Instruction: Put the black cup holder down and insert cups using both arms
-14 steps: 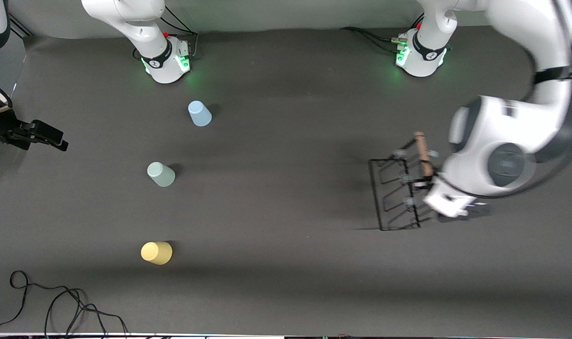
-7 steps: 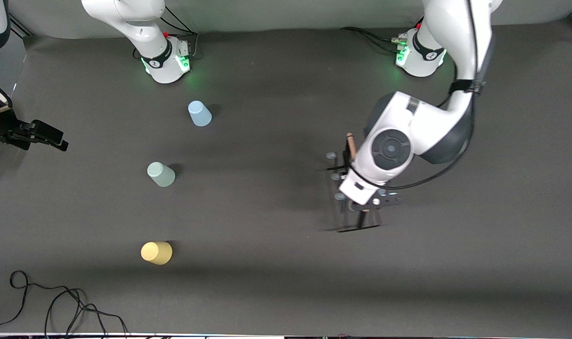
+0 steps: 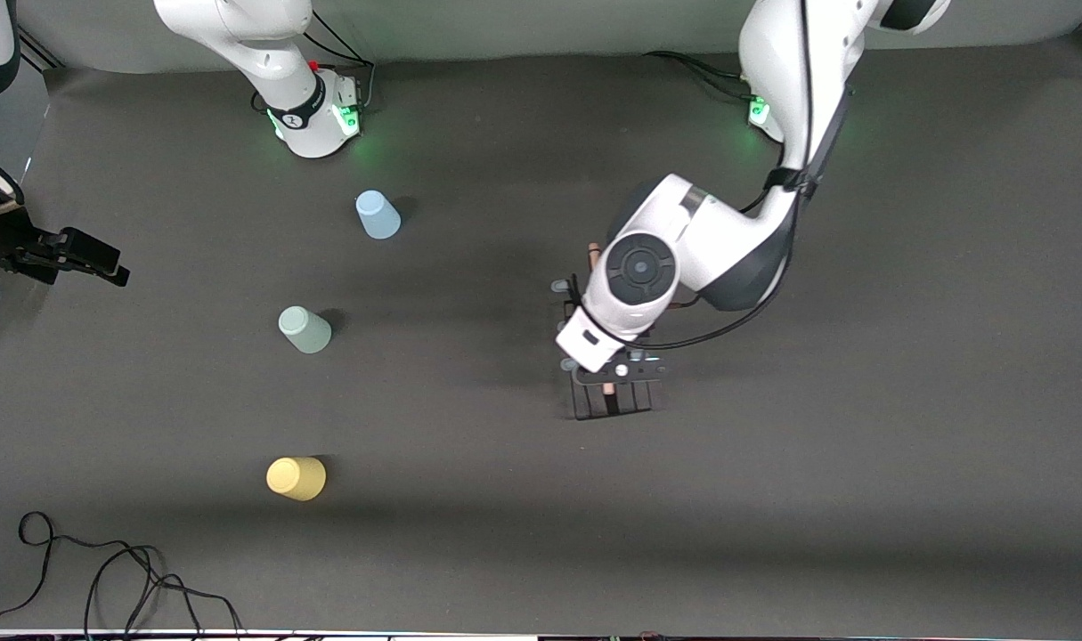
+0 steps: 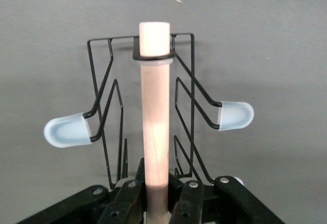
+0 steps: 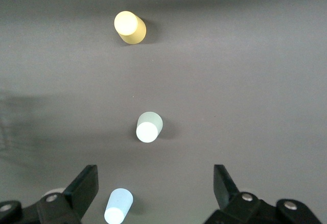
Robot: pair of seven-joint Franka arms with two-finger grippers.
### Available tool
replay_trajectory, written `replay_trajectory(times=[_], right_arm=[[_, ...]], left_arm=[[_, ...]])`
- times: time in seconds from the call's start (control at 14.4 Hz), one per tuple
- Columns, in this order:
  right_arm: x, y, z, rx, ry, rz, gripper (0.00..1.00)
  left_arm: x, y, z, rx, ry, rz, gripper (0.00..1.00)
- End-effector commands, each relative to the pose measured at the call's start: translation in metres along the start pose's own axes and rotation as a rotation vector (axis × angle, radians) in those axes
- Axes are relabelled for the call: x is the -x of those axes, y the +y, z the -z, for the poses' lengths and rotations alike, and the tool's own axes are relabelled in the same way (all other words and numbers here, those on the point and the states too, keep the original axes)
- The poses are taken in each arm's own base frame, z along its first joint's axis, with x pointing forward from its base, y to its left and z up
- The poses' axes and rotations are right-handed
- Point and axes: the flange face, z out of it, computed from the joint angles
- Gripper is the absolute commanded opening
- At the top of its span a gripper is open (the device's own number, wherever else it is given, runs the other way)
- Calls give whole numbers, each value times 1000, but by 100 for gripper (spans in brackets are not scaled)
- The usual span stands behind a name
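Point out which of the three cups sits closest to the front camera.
The yellow cup. It lies lowest in the front view, nearer the camera than the pale green cup, with the light blue cup nearest the right arm's base.

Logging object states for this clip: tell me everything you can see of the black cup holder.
The black cup holder is a small rack of thin black wire with a pale wooden top bar and pale blue-tipped pegs sticking out to both sides. The left gripper is shut on the wooden bar, holding the rack over the middle of the dark table. Whether its base touches the table cannot be told. No cup is on any peg.
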Motion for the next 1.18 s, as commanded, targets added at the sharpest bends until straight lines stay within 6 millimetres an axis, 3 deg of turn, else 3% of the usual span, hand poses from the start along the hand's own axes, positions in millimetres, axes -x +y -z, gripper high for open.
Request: replay_trajectory(times=[0.0, 0.42, 0.49, 0.56, 0.84, 0.91, 1.11], right_arm=[[-2, -3, 0, -15, 4, -5, 100], [-1, -5, -2, -16, -1, 0, 100], [-1, -6, -3, -16, -4, 3, 100], [-1, -6, -3, -16, -5, 3, 100], [4, -10, -14, -15, -21, 8, 100], [9, -21, -17, -15, -15, 21, 100], [47, -41, -28, -16, 8, 58, 100]], left_arm=[[-1, 18, 8, 44, 7, 3, 0], [-3, 22, -20, 36, -11, -11, 0], [-4, 22, -23, 34, -14, -14, 40], [-5, 22, -24, 32, -12, -30, 97], [-8, 22, -18, 49, 5, -31, 99], [-8, 21, -17, 48, 4, -30, 99], [-1, 21, 7, 39, -13, -31, 99]])
